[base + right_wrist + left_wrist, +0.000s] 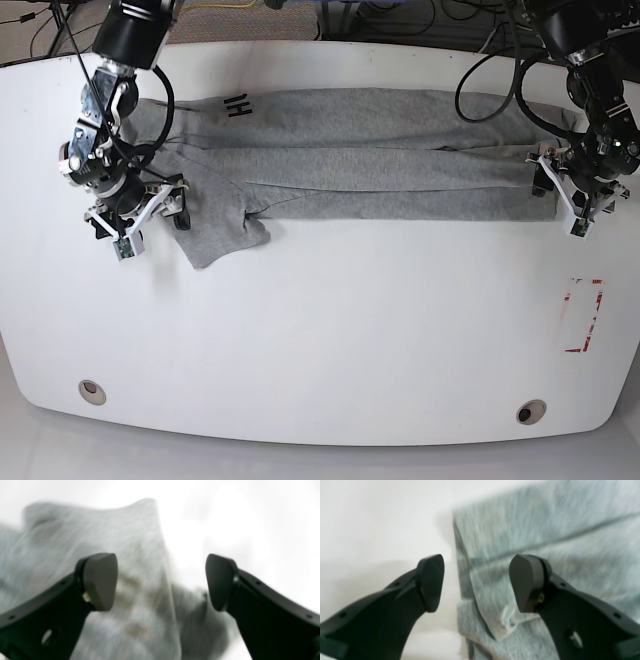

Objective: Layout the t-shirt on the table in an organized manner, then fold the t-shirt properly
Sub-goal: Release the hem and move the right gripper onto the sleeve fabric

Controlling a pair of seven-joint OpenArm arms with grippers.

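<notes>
The heather-grey t-shirt (350, 165) lies across the far half of the white table (320, 330), folded lengthwise into a long band. Black lettering (236, 105) shows near its left end, and one sleeve (225, 235) sticks out toward the front. My right gripper (140, 217) hovers at the shirt's left end; in the right wrist view it (161, 582) stands open over blurred grey cloth (105, 530). My left gripper (570, 195) is at the shirt's right end, open (476, 582) above the folded edge (545, 542). Neither gripper holds anything.
A red-and-white rectangular mark (583, 315) sits near the table's right edge. Two round metal grommets (92, 391) (531, 411) lie near the front corners. Cables run along the back edge behind both arms.
</notes>
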